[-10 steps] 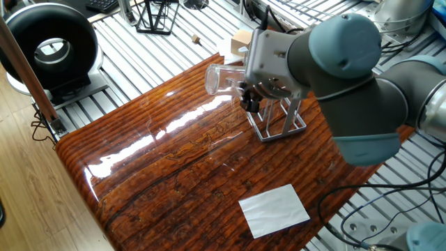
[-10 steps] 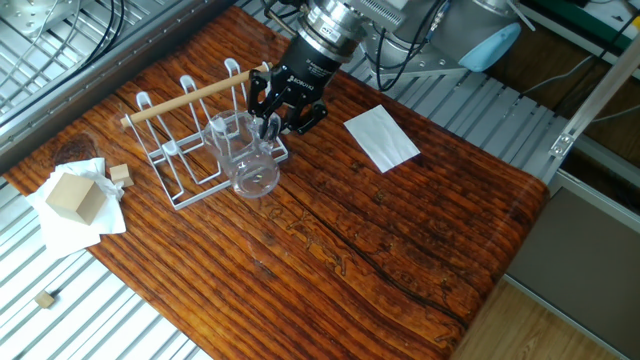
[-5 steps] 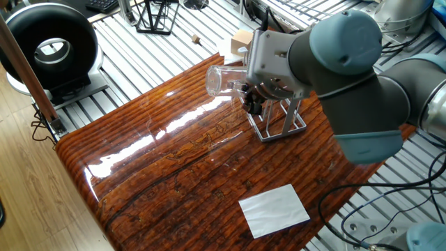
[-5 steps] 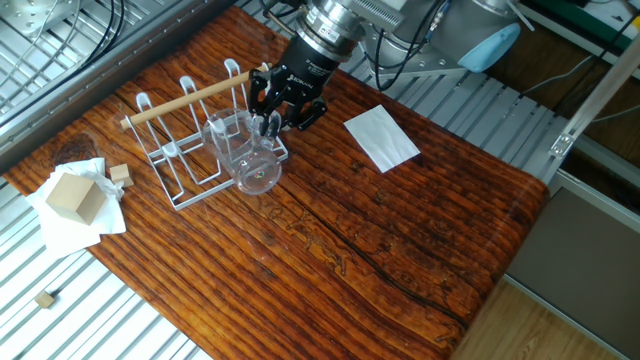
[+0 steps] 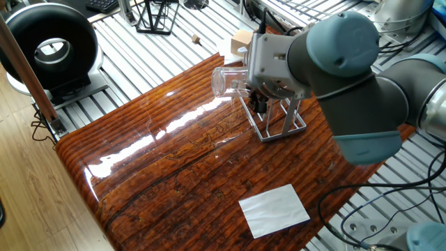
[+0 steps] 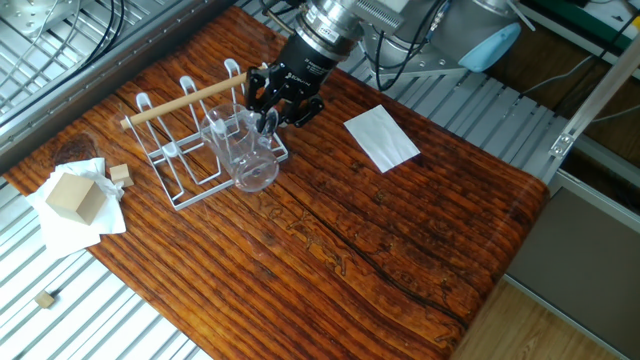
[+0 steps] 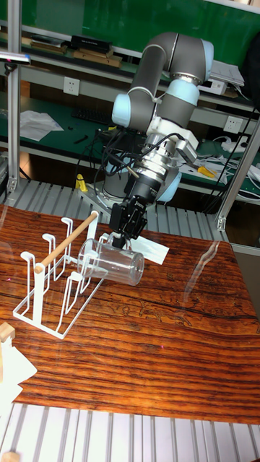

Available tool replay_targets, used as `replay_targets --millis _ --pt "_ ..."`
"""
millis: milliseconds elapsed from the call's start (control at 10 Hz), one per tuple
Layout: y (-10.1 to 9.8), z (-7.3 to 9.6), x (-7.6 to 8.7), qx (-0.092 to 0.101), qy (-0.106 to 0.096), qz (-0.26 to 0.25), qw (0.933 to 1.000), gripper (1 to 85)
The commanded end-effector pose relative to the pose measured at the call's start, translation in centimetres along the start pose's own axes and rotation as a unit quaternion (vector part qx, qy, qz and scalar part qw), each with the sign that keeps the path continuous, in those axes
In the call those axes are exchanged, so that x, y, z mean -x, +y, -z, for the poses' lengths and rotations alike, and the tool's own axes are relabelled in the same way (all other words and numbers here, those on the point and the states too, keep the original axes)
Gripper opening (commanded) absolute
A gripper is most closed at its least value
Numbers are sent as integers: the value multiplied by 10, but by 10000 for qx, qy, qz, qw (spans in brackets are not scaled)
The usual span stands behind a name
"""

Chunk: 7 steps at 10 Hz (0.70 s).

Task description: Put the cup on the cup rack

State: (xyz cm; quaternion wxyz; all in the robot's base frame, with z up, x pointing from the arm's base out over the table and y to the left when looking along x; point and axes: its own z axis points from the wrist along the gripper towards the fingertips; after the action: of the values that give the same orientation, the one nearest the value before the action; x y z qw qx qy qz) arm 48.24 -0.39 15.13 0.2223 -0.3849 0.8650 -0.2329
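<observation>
UR5 fingers (image 7: 124, 229) clamped on handle of glass mug (image 7: 112, 264), held sideways above table (image 7: 166, 339). Mug's long axis near horizontal, base pointing away from white wire cup rack (image 7: 58, 289), mouth facing nearest peg just beside it.

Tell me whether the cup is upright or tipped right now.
Tipped. The cup lies nearly on its side in the gripper, held above the table, its mouth toward the cup rack.

Two overhead opposite views, one low, share the table (image 6: 400, 230).
</observation>
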Motion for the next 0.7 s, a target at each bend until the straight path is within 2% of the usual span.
replay_targets --millis 0,200,400,500,600 --pt "-5 1 3 -74 -62 93 9999 10" --pt "-4 1 -2 -115 51 136 9998 10" --pt "6 2 5 -175 29 36 9998 10" --pt "4 -2 6 -84 -74 9 9999 10" --pt "0 -8 1 82 -82 -25 9999 10"
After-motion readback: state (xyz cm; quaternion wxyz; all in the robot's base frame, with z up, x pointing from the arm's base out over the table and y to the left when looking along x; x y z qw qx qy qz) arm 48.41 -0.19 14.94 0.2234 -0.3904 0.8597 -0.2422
